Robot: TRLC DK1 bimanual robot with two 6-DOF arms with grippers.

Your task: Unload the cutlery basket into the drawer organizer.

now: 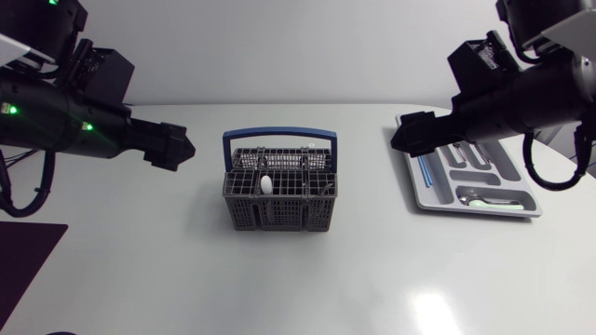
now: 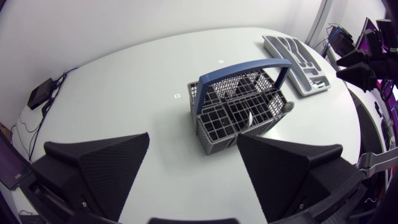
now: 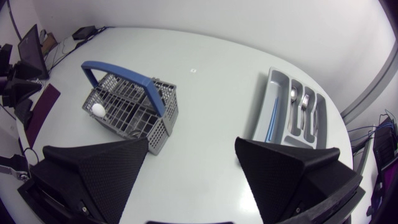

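The grey cutlery basket (image 1: 279,214) with a blue handle (image 1: 279,134) stands at the table's middle. A white spoon-like piece (image 1: 266,184) sticks up in it, and other pieces inside are hard to make out. The grey drawer organizer (image 1: 447,210) lies at the right and holds a blue stick (image 1: 424,172), forks and a pale spoon (image 1: 484,200). My left gripper (image 1: 173,147) hovers open to the left of the basket (image 2: 214,127). My right gripper (image 1: 410,135) hovers open over the organizer's near-left end. Each wrist view shows its own gripper (image 2: 193,138) (image 3: 191,142) with wide, empty jaws.
A dark purple mat (image 1: 23,265) lies at the table's front left corner. Bare white tabletop (image 1: 372,270) spreads between the basket (image 3: 163,127) and the organizer (image 3: 266,87) and along the front.
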